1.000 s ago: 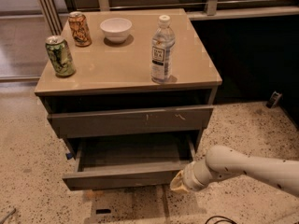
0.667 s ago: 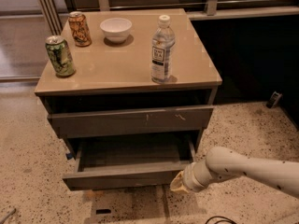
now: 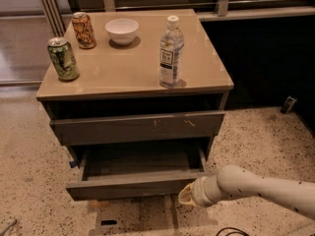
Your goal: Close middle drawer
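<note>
The middle drawer [image 3: 128, 188] is a wide, shallow, dark grey-brown drawer with a plain front. It stands pulled far out of the cabinet [image 3: 216, 104], and its inside shows empty. My gripper [image 3: 188, 195] is low at the right end of the drawer's front, right against it, with the pale arm [image 3: 266, 187] reaching in from the right. Above it, the top drawer front [image 3: 138, 127], which has small pale scratches, sticks out slightly.
On the cabinet top stand a green can [image 3: 63, 58], an orange can [image 3: 83, 30], a white bowl [image 3: 122, 30] and a water bottle [image 3: 171, 52]. Speckled floor [image 3: 34, 181] surrounds the cabinet. A dark wall lies to the right, and a small dark object [image 3: 289, 104] is on the floor there.
</note>
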### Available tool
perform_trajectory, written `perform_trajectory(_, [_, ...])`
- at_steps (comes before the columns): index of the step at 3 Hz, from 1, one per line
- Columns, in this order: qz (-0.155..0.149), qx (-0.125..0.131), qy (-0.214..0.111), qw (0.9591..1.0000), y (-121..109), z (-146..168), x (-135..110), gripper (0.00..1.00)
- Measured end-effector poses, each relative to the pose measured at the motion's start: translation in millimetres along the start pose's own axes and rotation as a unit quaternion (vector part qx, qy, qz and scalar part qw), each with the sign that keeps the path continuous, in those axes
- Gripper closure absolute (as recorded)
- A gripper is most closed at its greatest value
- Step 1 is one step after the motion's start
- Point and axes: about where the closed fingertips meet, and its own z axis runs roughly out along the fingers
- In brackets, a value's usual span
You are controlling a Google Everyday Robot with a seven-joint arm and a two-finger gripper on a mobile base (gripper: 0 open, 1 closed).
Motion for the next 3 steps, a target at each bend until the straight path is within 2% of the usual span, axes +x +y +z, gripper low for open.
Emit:
perform_trajectory(1, [-0.052,0.086,-0.021,0.9947,-22,8,-4,1.0])
perform_trajectory(2, [-0.095,0.181,-0.045,0.9779,-56,10,-14,1.0])
perform_trajectory(3, [-0.095,0.179,-0.045,0.9781,-56,10,-14,1.0])
